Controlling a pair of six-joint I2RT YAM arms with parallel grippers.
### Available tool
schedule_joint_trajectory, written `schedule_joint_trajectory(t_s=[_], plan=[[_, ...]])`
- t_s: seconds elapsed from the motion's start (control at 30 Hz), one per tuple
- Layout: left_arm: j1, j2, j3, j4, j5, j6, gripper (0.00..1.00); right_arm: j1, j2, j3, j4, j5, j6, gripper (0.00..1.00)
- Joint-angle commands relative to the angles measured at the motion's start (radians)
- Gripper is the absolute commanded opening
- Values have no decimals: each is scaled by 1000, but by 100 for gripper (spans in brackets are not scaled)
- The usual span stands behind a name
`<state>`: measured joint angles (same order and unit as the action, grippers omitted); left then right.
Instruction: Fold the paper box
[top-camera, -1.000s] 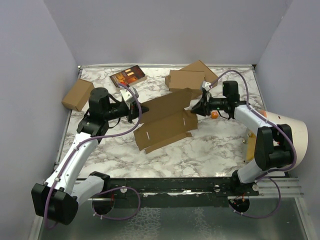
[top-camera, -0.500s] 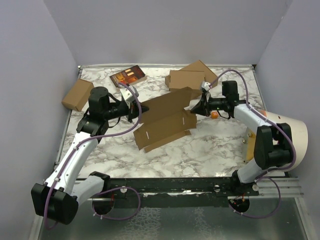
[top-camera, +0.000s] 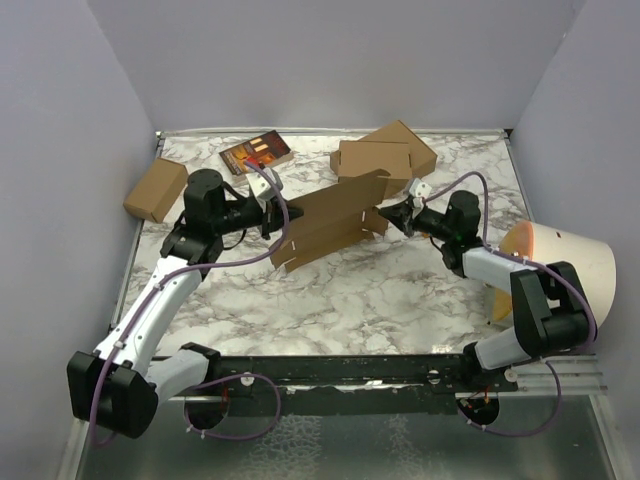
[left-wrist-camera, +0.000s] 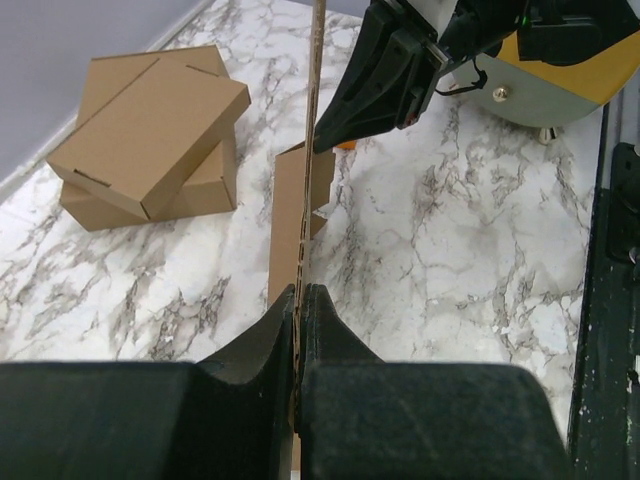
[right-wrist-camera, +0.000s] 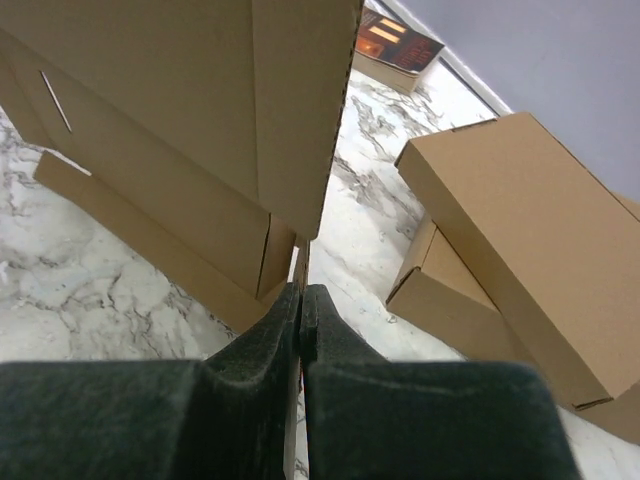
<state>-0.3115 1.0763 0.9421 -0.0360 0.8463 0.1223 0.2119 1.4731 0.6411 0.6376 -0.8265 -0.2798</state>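
The paper box (top-camera: 330, 222) is a flat brown cardboard sheet with flaps and slits, held tilted up on edge above the marble table between both grippers. My left gripper (top-camera: 274, 222) is shut on its left edge. In the left wrist view the fingertips (left-wrist-camera: 318, 308) pinch the sheet (left-wrist-camera: 303, 180), seen edge-on. My right gripper (top-camera: 386, 215) is shut on a small flap at the sheet's right end. In the right wrist view the thin flap (right-wrist-camera: 300, 262) runs between the closed jaws, with the sheet's broad face (right-wrist-camera: 190, 110) ahead.
Two stacked ready-folded brown boxes (top-camera: 385, 155) stand just behind the sheet, close to the right gripper (right-wrist-camera: 520, 250). A small brown carton (top-camera: 155, 190) sits at the far left. A book (top-camera: 256, 152) lies at the back. A cream dome-shaped object (top-camera: 555, 255) stands at the right edge.
The right gripper has shut on the sheet's right flap and has turned a little. The sheet's lower part has folded further towards its upper part.
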Motion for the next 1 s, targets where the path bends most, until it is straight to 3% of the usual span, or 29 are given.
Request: schedule_joint_trajectory(t_s=[0.0, 0.27, 0.5, 0.97], plan=[[-14, 22, -40, -32, -7, 11, 0, 24, 7, -57, 225, 80, -5, 1], [-14, 38, -50, -100, -88, 47, 0, 24, -6, -70, 141, 39, 26, 1], [-15, 33, -68, -93, -93, 25, 0, 24, 11, 8, -100, -46, 53, 3], [-15, 20, -84, -90, -92, 24, 0, 23, 49, 90, -347, -163, 13, 11]])
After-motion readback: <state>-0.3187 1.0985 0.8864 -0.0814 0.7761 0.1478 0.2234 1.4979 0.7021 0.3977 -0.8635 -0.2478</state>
